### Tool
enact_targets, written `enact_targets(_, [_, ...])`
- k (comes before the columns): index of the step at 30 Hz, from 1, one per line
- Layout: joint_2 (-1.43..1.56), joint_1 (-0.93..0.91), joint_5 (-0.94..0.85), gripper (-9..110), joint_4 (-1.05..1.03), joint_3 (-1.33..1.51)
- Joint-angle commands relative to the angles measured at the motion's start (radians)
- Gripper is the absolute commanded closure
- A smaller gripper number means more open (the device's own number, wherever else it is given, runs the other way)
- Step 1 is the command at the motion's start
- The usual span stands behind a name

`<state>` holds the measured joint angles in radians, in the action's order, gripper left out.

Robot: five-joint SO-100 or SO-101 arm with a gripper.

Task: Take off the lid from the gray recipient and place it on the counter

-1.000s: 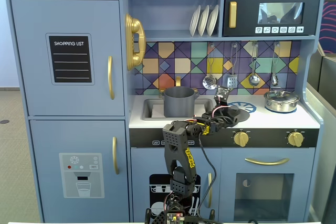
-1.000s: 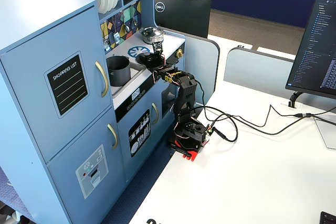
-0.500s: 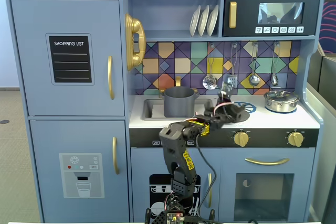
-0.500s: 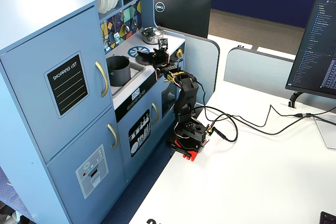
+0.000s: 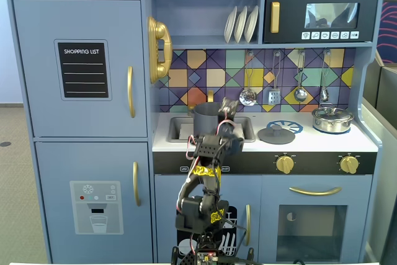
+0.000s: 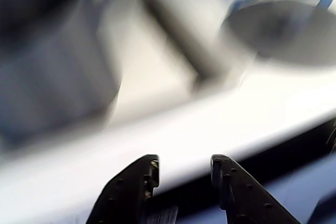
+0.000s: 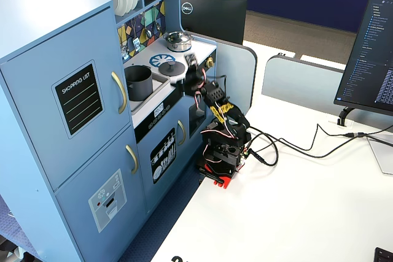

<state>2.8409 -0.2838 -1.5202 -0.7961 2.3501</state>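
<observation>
Since the lid (image 5: pixel 276 133) already lies flat on the counter (image 5: pixel 322 142), knob up, beside the blue-and-white burner print, the job looks done and only the retreat is left — that is a judgement from how things lie. In the angled fixed view the lid (image 7: pixel 174 69) sits just right of the sink, well apart from the gray pot (image 7: pixel 139 82), which stands open-topped in the sink. From the front the gray pot (image 5: pixel 208 118) is partly hidden by the arm. The gripper (image 6: pixel 181 174) holds nothing; its two dark fingers stand apart with bare space between them in the wrist view, over the counter's front edge. From there the lid (image 6: pixel 286 30) lies up and to the right, the pot to the upper left, both blurred. In the front fixed view the gripper (image 5: pixel 228 111) sits to the lid's left, nearer the pot than the lid. A shiny steel pot (image 5: pixel 332 118) stands at the far right of the counter, untouched

Readable writing: "SHOPPING LIST" on the fridge door's black panel (image 5: pixel 83 69), and "DELL" on the back of the monitor (image 7: pixel 212 16) behind the kitchen
</observation>
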Motion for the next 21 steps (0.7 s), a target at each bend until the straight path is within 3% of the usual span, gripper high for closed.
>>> enact_targets(1, [0.077,0.115,-0.009,101,-0.043,0.114])
enact_targets(7, [0.164,0.238,-0.078,101,-0.176,0.356])
enact_targets(11, [0.258,0.304,-0.021,101,-0.327,0.448])
enact_targets(21, [0.336,0.319,0.029,101,-0.560,0.629])
